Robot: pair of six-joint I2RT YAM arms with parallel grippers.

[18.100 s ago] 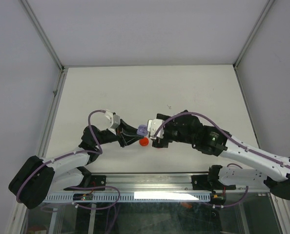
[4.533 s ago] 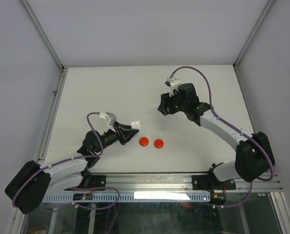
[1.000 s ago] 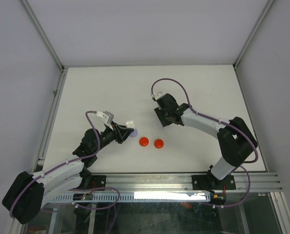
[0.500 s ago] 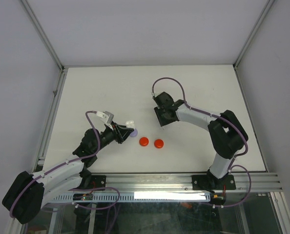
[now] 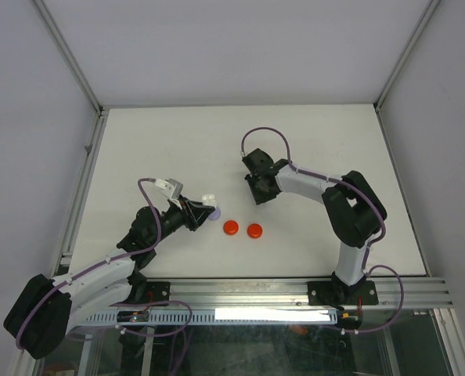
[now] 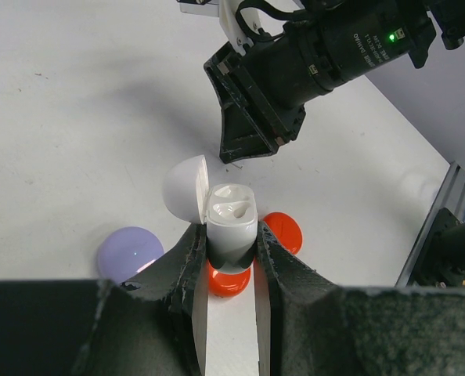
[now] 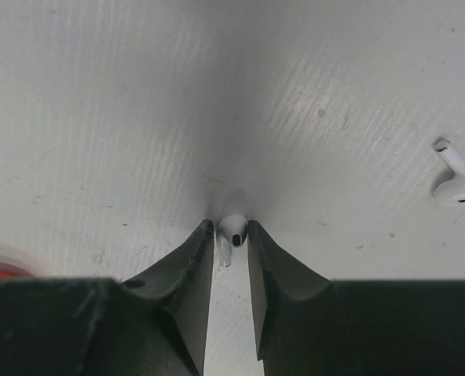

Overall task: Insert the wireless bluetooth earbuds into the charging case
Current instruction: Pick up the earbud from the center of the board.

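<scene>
My left gripper point(image 6: 231, 244) is shut on the white charging case point(image 6: 231, 215), gripping its lower body well above the table. The case's lid stands open and both wells look empty. From above, the case point(image 5: 209, 198) shows at the left gripper's point(image 5: 204, 210) tip. My right gripper point(image 7: 231, 229) points down at the table, its fingers pressed against either side of a small white earbud point(image 7: 233, 225) lying there. A second white earbud point(image 7: 455, 182) lies loose on the table to the right. In the top view the right gripper point(image 5: 257, 196) hides both earbuds.
Two red discs point(image 5: 230, 227) point(image 5: 254, 229) lie on the table between the arms, near the front. A lilac disc point(image 5: 215, 211) sits beside the left gripper. The enclosure's metal rail point(image 5: 240, 294) runs along the near edge.
The right gripper's jaws have narrowed onto the earbud, and the right arm's elbow has swung left. The left arm and the case have moved.
</scene>
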